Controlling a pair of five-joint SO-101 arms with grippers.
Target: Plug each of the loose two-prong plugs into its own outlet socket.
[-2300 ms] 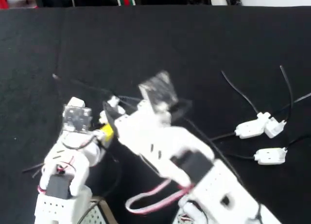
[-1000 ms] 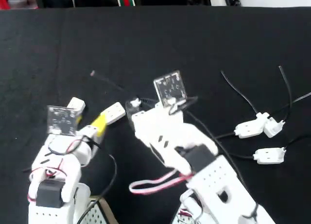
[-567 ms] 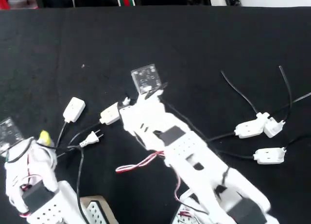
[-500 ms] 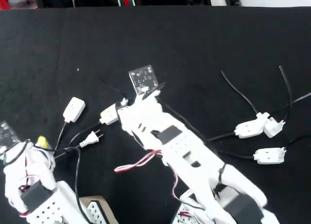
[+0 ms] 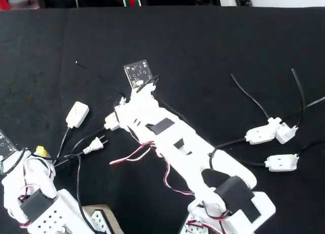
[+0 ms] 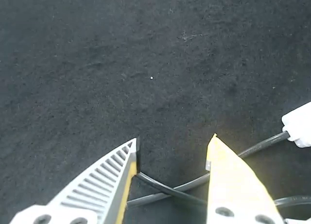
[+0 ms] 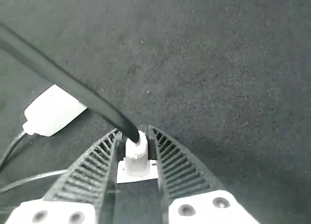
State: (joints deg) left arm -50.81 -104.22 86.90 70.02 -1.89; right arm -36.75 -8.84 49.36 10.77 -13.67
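Nearest, the left gripper (image 6: 175,141) is seen with its fingers spread wide, and nothing is pinched. Two black cables (image 6: 165,190) are crossed on the cloth between the fingers. Just past it, the loose plug (image 5: 95,144) is found lying flat on the black table (image 5: 203,41), with its cable run back toward that gripper. Its two prongs are pointed away, toward the socket by the right gripper, so its long line is slanted from the left gripper up to that socket. The plug is thus placed between the two grippers, and the left arm is judged to be the nearer one. Well off to the right side, a joined white pair (image 5: 268,131) and a second joined pair (image 5: 282,163) are seen, and these look done already. A little farther than the plug, the right gripper (image 7: 133,131) is pressed together on a white plug at the far end of that socket. The socket's cable end seems to be turned toward the prongs, near them but apart. It is judged that the plug must be picked up and pushed into the free socket. Beside the socket by the right gripper, a free socket (image 5: 77,114) is seen lying alone. No words or labels can be read on any plug or socket.
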